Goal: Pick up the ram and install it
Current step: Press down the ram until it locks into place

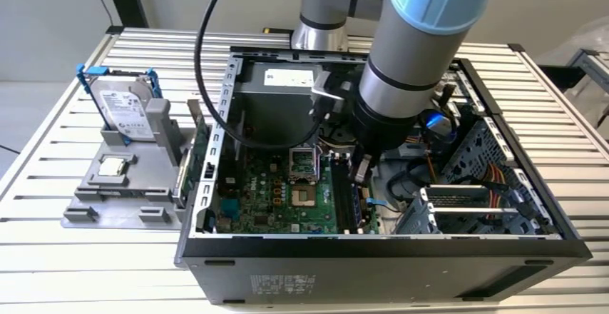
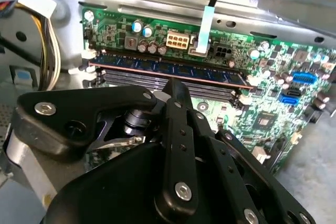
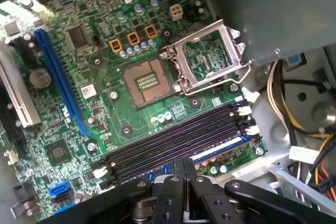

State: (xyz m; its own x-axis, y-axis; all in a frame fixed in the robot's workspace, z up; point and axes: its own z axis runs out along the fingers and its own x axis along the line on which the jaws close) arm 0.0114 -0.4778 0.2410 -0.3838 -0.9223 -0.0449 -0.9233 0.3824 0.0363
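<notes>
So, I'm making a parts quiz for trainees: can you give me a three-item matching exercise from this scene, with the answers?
Things:
1. ram
2. processor socket
3. hard drive

States:
a. upright in the grey stand outside the case
b. on edge among the black memory slots
c. empty, cover swung open

Pairs: 1-b, 2-c, 3-a

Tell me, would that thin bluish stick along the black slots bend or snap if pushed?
Probably stiff, not floppy: the ram runs as a straight flat board along the slots. Likely light, being so thin. Possibly fragile: it is narrow with small parts on its face, so a hard sideways push might crack it.
</notes>
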